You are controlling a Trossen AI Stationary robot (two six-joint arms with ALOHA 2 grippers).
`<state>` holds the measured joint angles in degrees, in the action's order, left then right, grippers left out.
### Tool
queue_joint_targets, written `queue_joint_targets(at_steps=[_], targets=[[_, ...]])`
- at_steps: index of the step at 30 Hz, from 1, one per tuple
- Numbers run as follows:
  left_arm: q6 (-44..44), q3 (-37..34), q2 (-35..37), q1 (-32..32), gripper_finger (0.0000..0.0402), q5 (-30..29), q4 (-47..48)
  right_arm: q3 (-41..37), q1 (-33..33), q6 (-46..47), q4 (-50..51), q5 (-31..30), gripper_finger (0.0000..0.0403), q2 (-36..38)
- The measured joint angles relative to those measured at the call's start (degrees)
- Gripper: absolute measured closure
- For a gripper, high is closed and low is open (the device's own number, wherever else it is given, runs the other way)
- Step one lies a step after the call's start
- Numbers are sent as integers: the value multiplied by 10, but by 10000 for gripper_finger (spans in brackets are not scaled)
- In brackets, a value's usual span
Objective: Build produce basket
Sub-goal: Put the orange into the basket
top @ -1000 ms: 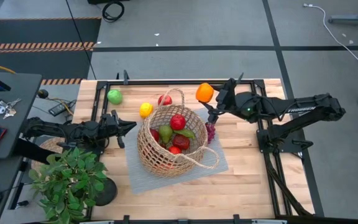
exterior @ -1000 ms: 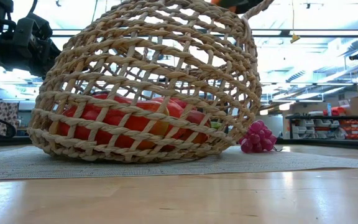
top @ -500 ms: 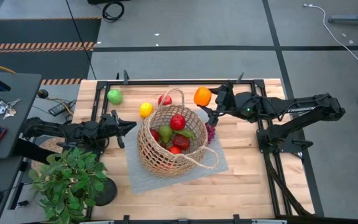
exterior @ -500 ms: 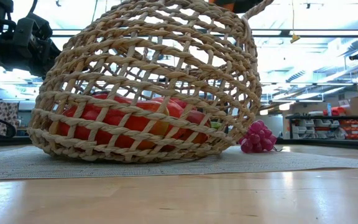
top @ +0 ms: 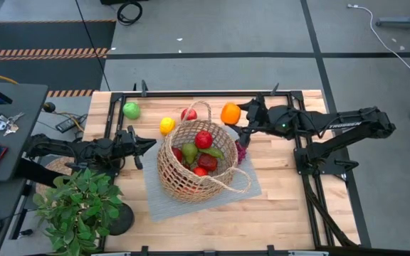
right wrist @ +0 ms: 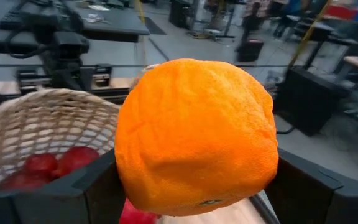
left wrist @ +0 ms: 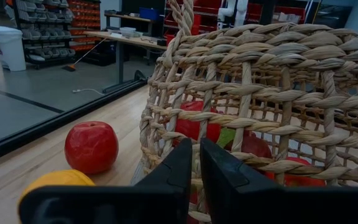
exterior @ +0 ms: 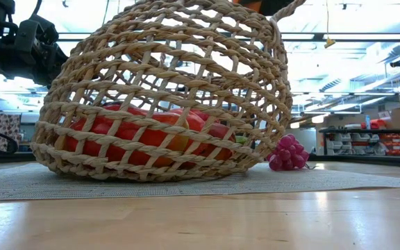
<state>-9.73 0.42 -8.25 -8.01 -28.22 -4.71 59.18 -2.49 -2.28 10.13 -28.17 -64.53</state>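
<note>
A leafy potted plant stands at the table's eight o'clock corner; a grey mat lies at centre; keys rest on a dark side desk at nine o'clock.

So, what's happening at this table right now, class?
The right gripper holds an orange in the air beside the wicker basket, which already contains red and green produce. The left gripper is shut, resting next to the basket's other side. A green apple, a lemon, a red apple and purple grapes are outside the basket.
</note>
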Motion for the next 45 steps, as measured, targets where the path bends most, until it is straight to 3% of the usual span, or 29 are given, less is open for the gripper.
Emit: queue_joint_targets(at_steps=[7,19,27,34,36,45], targets=[[0,0,0,0,369,0,0,0,35,58,4,161,80,0],[0,0,0,0,362,0,0,0,54,80,12,196,80,0],[0,0,0,0,369,0,0,0,61,101,8,308,80,0],[0,0,0,0,362,0,0,0,59,83,-80,551,80,1],[0,0,0,0,361,0,0,0,59,83,-98,593,80,1],[0,0,0,0,369,0,0,0,60,81,-93,548,80,0]])
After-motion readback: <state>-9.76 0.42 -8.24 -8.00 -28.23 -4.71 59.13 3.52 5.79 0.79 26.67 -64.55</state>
